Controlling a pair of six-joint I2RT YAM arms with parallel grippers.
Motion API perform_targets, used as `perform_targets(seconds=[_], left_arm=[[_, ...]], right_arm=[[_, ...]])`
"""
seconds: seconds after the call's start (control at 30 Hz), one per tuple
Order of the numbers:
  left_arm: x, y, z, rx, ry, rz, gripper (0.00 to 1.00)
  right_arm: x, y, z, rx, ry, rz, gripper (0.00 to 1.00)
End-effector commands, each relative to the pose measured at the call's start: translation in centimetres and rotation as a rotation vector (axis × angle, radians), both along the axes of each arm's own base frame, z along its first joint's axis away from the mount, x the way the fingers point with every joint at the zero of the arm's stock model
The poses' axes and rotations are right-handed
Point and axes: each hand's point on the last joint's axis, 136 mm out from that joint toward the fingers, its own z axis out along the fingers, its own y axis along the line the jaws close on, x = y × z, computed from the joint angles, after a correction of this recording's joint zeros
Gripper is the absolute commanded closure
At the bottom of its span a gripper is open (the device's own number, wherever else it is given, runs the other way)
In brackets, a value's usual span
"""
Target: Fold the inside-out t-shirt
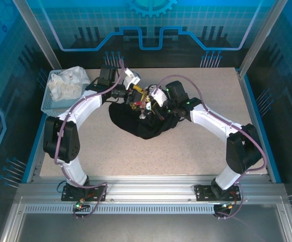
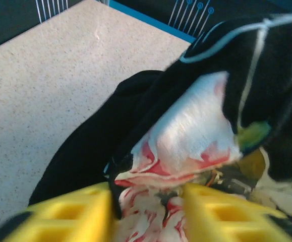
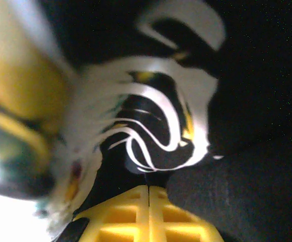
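Top external view, and the count is quick: one black t-shirt [image 1: 135, 125], bunched in a heap at the middle of the speckled table [image 1: 196, 151], with one pale basket [image 1: 46, 105] at the far left corner holding a crumpled white cloth [image 1: 67, 83], and two arms.

Both arms arc inward from their bases at the near edge, elbows flared out to the sides, wrists meeting over the far edge of the heap. The left gripper [image 1: 137, 101] and the right gripper [image 1: 149, 109] sit just beside each other, raised well above the table.

Left wrist view: the yellow fingers [image 2: 75, 212] stand apart with the pink-and-white printed part of the shirt bunched between them. Whether they actually clamp it, I cannot tell.

Right wrist view: the two yellow fingers [image 3: 120, 222] are pressed flat together, fully closed, with black and white-printed cloth crowding close ahead of the tips.
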Motion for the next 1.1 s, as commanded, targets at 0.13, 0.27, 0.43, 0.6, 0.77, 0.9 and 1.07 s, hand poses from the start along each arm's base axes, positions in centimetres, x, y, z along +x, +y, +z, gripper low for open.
perform_targets(seconds=[0.13, 0.27, 0.43, 0.6, 0.77, 0.9, 1.07], left_arm=[[3.1, 4.2, 2.8, -0.085, 0.055, 0.235, 1.0], [4.7, 9.2, 3.3, -0.141, 0.037, 0.481, 1.0], [6.0, 14.3, 2.9, -0.141, 0.02, 0.74, 1.0], [6.8, 16.6, 1.6, -0.101, 0.046, 0.877, 1.0], [6.4, 23.9, -2.2, -0.057, 0.202, 1.225, 1.0], [4.9, 24.3, -4.7, -0.117, 0.297, 1.246, 1.0], [3.2, 21.0, -6.1, -0.228, 0.438, 1.128, 0.64]], right_arm=[[0.3, -2.3, 4.0, 0.029, -0.089, -0.077, 1.0], [-1.1, -3.2, 6.8, 0.112, -0.132, -0.1, 1.0], [-1.3, -2.5, 10.3, 0.203, -0.174, -0.1, 1.0], [-0.9, -1.4, 17.0, 0.362, -0.239, -0.096, 1.0], [-1.6, -6.0, 21.2, 0.442, -0.337, -0.235, 1.0], [-1.6, -8.8, 16.1, 0.438, -0.278, -0.355, 1.0], [-2.5, -8.4, 8.4, 0.422, -0.115, -0.371, 1.0]])
